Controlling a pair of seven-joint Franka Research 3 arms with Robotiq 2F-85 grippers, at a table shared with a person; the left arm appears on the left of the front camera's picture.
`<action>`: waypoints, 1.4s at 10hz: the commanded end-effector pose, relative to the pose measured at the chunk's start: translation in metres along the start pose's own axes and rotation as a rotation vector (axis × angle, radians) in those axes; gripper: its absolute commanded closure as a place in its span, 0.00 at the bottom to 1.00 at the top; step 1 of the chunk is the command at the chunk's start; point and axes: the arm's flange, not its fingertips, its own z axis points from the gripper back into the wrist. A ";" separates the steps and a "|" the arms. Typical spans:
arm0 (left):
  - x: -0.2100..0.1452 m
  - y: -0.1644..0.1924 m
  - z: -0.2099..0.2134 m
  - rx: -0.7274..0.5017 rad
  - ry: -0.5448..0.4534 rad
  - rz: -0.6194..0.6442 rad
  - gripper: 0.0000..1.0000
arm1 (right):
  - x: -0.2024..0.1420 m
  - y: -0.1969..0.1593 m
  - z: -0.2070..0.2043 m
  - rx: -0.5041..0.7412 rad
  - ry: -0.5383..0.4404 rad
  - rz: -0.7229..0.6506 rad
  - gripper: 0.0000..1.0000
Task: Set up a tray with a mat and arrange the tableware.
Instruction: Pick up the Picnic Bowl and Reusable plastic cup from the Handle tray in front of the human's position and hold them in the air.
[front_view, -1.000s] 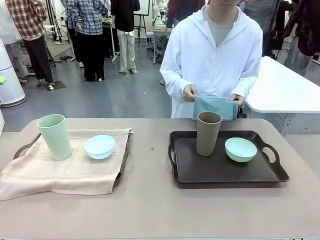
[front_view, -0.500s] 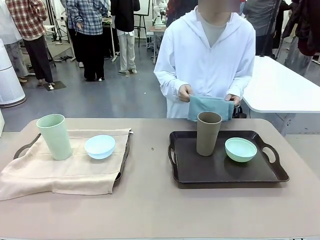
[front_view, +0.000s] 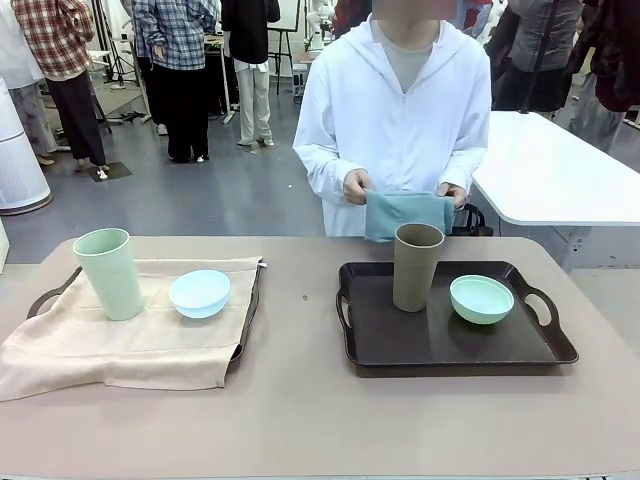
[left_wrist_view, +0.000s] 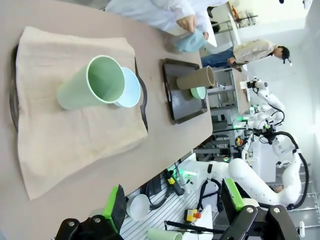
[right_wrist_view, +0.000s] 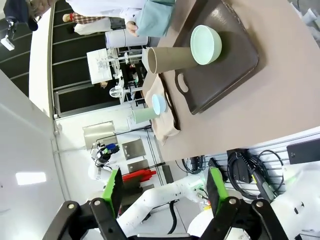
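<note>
Here: tall brown matte cup (front_view: 417, 266) and small mint-green round bowl (front_view: 481, 299) stand on dark brown handled tray (front_view: 400, 345), cup left of bowl. Left of tray, beige cloth mat (front_view: 120, 345) carries tall pale green matte cup (front_view: 109, 273), small light blue round bowl (front_view: 199, 293). Behind tray, person (front_view: 395, 110) holds folded teal cloth (front_view: 408, 213). Left gripper (left_wrist_view: 174, 200), right gripper (right_wrist_view: 164, 180): jaws apart, empty.

A robotics lab in a large open hall. The robot's white right arm (left_wrist_view: 260, 180) is mounted beside the beige tabletop (front_view: 300, 420), and cables (right_wrist_view: 250, 175) hang on a slotted panel below it. A bare grey floor (front_view: 250, 190) runs to standing people (front_view: 180, 60) and tripods (front_view: 112, 45) at 11 o'clock. A white table (front_view: 560, 170) stands at 2 o'clock.
</note>
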 end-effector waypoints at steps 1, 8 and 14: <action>0.000 0.002 0.000 -0.003 0.002 0.009 0.00 | 0.000 0.000 0.002 0.016 0.001 0.021 0.13; 0.000 0.002 0.000 -0.003 0.002 0.009 0.00 | 0.000 0.000 0.002 0.016 0.001 0.021 0.13; 0.041 -0.057 -0.066 0.187 0.033 -0.178 0.00 | 0.012 0.061 -0.030 -0.189 -0.003 0.062 0.13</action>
